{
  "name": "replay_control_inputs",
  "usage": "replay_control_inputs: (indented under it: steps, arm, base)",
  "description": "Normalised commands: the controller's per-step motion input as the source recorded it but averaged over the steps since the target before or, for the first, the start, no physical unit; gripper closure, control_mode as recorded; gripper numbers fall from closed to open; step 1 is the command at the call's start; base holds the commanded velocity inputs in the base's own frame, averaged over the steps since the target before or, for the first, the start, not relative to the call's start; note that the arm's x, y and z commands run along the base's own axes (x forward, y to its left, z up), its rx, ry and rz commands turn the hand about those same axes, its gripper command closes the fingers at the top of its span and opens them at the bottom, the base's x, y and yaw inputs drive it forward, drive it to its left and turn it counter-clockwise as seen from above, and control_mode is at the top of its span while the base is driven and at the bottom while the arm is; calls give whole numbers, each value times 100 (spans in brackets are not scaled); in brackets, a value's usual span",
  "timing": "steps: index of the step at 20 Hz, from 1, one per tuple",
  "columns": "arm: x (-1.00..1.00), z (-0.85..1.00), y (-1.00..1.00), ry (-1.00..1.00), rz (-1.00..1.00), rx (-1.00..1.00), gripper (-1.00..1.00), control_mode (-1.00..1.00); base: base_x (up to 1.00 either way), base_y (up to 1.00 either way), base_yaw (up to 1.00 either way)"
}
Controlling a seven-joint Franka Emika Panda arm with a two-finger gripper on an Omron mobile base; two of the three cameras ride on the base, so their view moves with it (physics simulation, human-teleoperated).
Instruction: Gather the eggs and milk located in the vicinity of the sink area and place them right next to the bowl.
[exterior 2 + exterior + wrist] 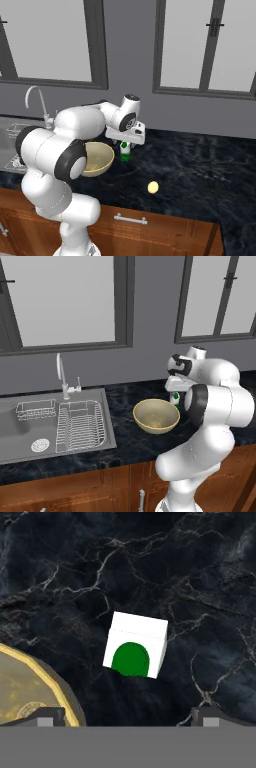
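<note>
The milk (135, 651), a small white carton with a green cap, stands upright on the dark marble counter just right of the yellowish bowl (156, 402). My gripper (129, 717) hangs directly above the milk, open, its fingertips (50, 714) wide apart and clear of the carton. From the right base camera, the milk (124, 151) shows below my hand, beside the bowl (102, 150). One pale egg (153, 187) lies on the counter nearer the front edge, to the right of the bowl. The sink (20, 431) is at the far left.
A chrome faucet (61, 373) rises behind the sink and wire dish racks (80, 423) sit in the basin. Windows line the grey back wall. Dark counter (210, 165) stretches to the right of the milk. Wooden cabinet fronts run below the counter edge.
</note>
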Motion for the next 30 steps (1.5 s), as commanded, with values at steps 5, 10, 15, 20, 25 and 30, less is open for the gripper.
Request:
replay_control_inputs:
  steps: [5, 10, 15, 20, 25, 30]
  arm:
    - [25, -10, 0, 0, 0, 0, -100, -100]
    - [24, -11, 0, 0, 0, 0, -100, -100]
    - [23, -14, 0, 0, 0, 0, -100, -100]
    - [9, -15, 0, 0, 0, 0, -100, -100]
    - [0, -6, 0, 0, 0, 0, -100, -100]
    - [0, 0, 0, 0, 0, 0, -100, -100]
  base:
    - [0, 0, 0]
    - [0, 0, 0]
    - [0, 0, 0]
    - [0, 0, 0]
    - [0, 0, 0]
    - [0, 0, 0]
